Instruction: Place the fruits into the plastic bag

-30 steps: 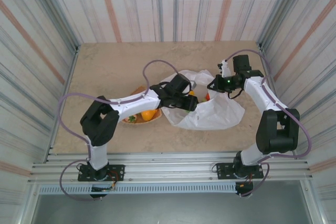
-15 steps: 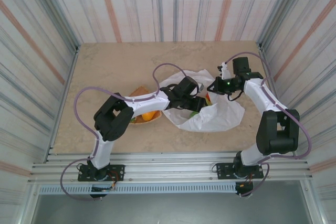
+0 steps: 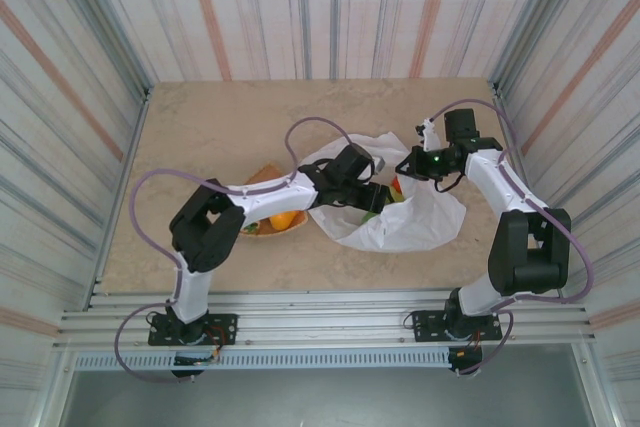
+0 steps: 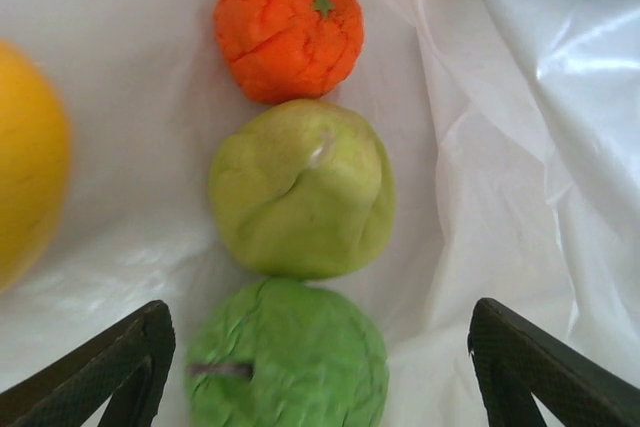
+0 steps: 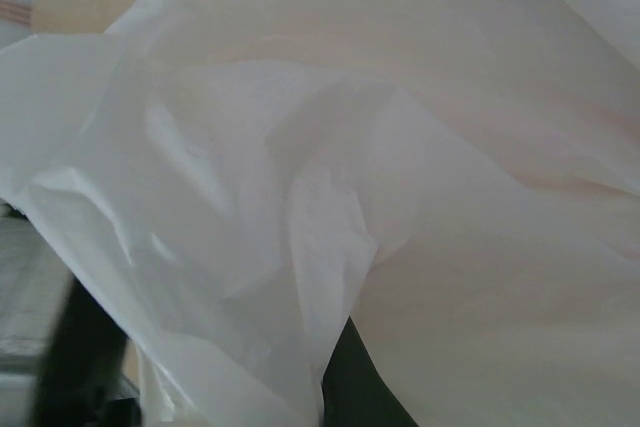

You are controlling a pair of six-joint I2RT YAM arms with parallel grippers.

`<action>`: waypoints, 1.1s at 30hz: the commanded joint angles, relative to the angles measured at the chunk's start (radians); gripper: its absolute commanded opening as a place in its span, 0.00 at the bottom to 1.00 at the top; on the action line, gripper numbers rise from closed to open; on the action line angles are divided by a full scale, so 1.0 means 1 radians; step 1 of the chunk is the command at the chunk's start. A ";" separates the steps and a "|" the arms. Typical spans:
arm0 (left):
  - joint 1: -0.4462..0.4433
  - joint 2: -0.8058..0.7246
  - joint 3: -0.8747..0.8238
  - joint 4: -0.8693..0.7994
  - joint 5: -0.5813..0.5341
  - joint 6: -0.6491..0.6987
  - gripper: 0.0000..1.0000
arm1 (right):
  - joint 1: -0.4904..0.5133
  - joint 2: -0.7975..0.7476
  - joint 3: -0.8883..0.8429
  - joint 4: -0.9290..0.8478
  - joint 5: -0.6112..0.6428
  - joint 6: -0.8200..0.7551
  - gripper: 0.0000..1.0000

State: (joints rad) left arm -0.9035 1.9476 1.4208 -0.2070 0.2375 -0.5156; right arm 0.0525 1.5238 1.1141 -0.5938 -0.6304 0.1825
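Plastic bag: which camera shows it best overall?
Top external: the whole bag is seen, crumpled on the table, with its full outline. The left wrist view gives its inner wall around the fruits; the right wrist view gives close-up folds, no outline.

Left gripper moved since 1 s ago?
Yes: the left gripper shifted right, away from the wooden plate, further into the plastic bag.

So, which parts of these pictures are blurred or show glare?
Left wrist view: the yellow fruit at the left edge is blurred, the orange fruit is sharp, and the bag shows white glare at the right. Right wrist view: the bag is very close, soft and pale, with little contrast. Top view: the light is even, the shadows are faint, and there is no glare.
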 commanded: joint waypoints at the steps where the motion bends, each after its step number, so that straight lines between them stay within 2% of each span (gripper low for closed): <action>1: 0.026 -0.144 -0.056 -0.084 -0.065 0.079 0.81 | -0.010 -0.022 -0.010 -0.009 -0.019 0.007 0.00; 10: 0.074 -0.359 -0.169 -0.269 -0.212 0.184 0.81 | -0.019 -0.011 0.001 -0.009 -0.022 0.006 0.00; 17: 0.147 -0.529 -0.273 -0.301 -0.238 0.176 0.82 | -0.019 -0.012 0.006 -0.009 -0.023 0.009 0.00; 23: 0.270 -0.642 -0.318 -0.366 -0.223 0.175 0.82 | -0.017 -0.009 0.017 -0.009 -0.018 0.018 0.00; 30: 0.462 -0.717 -0.326 -0.581 -0.204 0.197 0.82 | -0.011 -0.028 0.019 -0.001 0.007 0.034 0.00; 33: 0.518 -0.742 -0.339 -0.669 -0.202 0.212 0.83 | -0.010 -0.035 0.022 0.003 0.017 0.043 0.00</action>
State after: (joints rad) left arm -0.4152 1.2438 1.1103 -0.7231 0.0315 -0.3374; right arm 0.0437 1.5223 1.1141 -0.5934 -0.6258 0.2016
